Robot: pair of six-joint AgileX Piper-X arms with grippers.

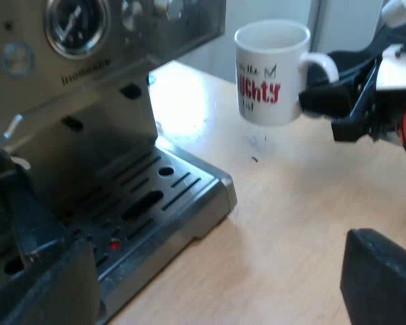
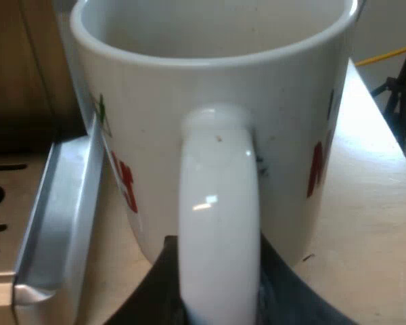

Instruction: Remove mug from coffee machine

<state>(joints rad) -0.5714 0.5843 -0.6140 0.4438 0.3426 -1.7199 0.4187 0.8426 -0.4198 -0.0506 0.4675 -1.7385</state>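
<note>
A pale wooden worktop (image 1: 284,223) carries a steel espresso machine (image 1: 101,88) with a round gauge (image 1: 76,24) on its face and a slotted drip tray (image 1: 155,196) at its foot. A light wall (image 1: 271,10) stands behind the worktop. In the right wrist view, past the worktop's edge beyond the mug, a dark tripod (image 2: 399,101) and a yellow cable (image 2: 386,54) can be made out. The mug (image 1: 267,74) is white and glossy, with red lettering on its side and a small green mark near the rim. Its thick looped handle (image 2: 216,223) points away from the machine. It is off the drip tray and over the bare worktop, close beside the tray's metal edge. The pictures do not settle whether its base rests on the wood or hangs just above it. The right jaws are closed on the handle, with black fingers (image 2: 155,291) pressed against either side of the loop. The left jaws stand wide apart with nothing between them, one finger (image 1: 40,271) over the drip tray and the other over the worktop, well apart from the mug.
</note>
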